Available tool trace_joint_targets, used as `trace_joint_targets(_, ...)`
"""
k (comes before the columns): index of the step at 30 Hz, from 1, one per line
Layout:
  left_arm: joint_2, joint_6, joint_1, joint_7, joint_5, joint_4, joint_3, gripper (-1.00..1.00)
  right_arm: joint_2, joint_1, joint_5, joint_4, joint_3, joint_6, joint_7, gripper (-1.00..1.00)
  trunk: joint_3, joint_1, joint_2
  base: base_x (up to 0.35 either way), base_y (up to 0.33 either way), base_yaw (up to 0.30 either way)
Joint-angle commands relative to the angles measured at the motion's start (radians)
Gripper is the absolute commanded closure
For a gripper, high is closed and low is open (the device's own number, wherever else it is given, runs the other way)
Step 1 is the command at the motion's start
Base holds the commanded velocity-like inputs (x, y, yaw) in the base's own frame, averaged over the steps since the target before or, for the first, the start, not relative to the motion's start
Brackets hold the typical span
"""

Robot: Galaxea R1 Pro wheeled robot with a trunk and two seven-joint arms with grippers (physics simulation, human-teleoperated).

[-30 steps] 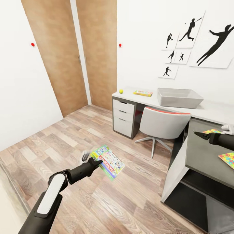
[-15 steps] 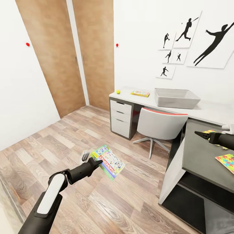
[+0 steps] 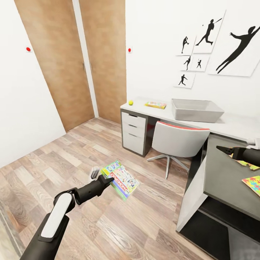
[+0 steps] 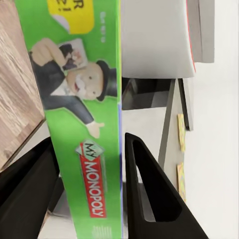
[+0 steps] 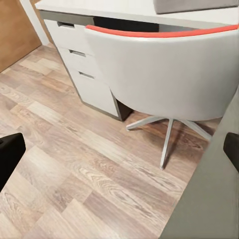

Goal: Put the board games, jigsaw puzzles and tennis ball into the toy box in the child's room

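My left gripper (image 3: 107, 178) is shut on a green-edged Monopoly board game (image 3: 121, 180), held out above the wooden floor. In the left wrist view the green box (image 4: 84, 124) stands between my dark fingers (image 4: 149, 194). On the pale part of the table (image 3: 231, 126) lie the tennis ball (image 3: 130, 103), a yellow-orange board game (image 3: 156, 104) and the grey toy box (image 3: 196, 110). Two jigsaw puzzles (image 3: 252, 180) (image 3: 245, 163) lie on the dark top. My right gripper (image 3: 222, 149) hovers open over that top's near edge; its fingers (image 5: 10, 154) are wide apart.
A grey swivel chair (image 3: 178, 139) with a red rim stands tucked at the desk, beside the drawer unit (image 3: 134, 131). Wooden doors (image 3: 72, 61) fill the far left wall. Open wooden floor (image 3: 54, 159) stretches between me and the desk.
The whole picture has slid slightly left, so the camera has moved. Both arms keep their pose, and the left gripper still holds the Monopoly box.
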Motion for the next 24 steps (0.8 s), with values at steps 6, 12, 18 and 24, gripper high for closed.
trace_joint_targets(6, 0.001, 0.001, -0.001, -0.009, 0.01, -0.001, -0.001, 1.0, 0.0, 0.0, 0.005, 0.0, -0.001, 0.004, 0.008, -1.0, -0.001, 0.001, 0.0, 0.321, -0.124, 0.0)
trace_joint_targets(12, 0.001, 0.0, -0.001, -0.011, 0.009, -0.002, -0.001, 1.0, -0.001, 0.0, 0.005, 0.0, -0.001, 0.0, 0.009, -1.0, -0.001, 0.001, 0.0, 0.243, -0.096, 0.0)
trace_joint_targets(18, -0.001, 0.008, -0.001, -0.01, 0.011, -0.001, -0.002, 1.0, -0.001, 0.001, 0.005, -0.001, 0.0, -0.019, 0.009, -1.0, -0.001, 0.001, 0.0, 0.043, -0.017, 0.0)
trace_joint_targets(24, 0.005, 0.008, 0.008, -0.022, 0.015, 0.0, 0.021, 1.0, -0.001, 0.003, 0.004, -0.001, 0.0, -0.016, 0.008, -1.0, -0.001, 0.001, 0.0, 0.013, -0.006, 0.0)
